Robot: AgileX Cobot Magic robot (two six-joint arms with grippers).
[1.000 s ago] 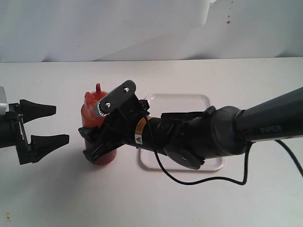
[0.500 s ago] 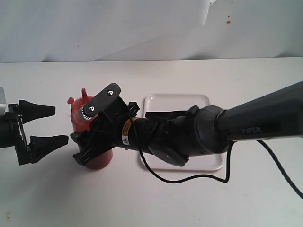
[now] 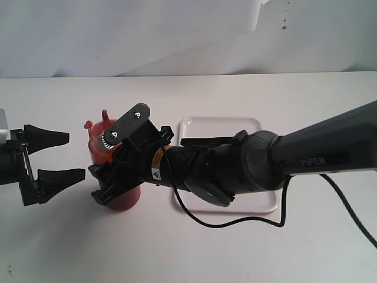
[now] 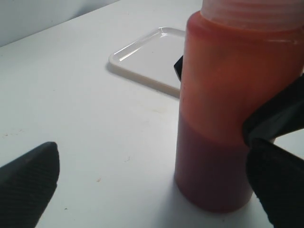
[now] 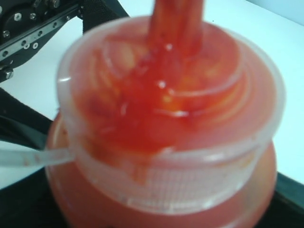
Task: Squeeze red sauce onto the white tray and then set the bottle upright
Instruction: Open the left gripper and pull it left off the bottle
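Exterior view: right tool at centre-left of the frame, jaws closed round the bottle, gripping its body. Bottle upright, base on the desk, nozzle up. Left tool at the left edge, jaws wide apart, empty, near the bottle, not touching. Right of the bottle, centre frame, the white tray, partly hidden behind the right arm. Right wrist view: red sauce smeared over the bottle's domed top and nozzle.

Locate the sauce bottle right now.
Exterior view, left of centre: the bottle stands upright on the table, gripped by the right gripper, between the open left gripper and the white tray.
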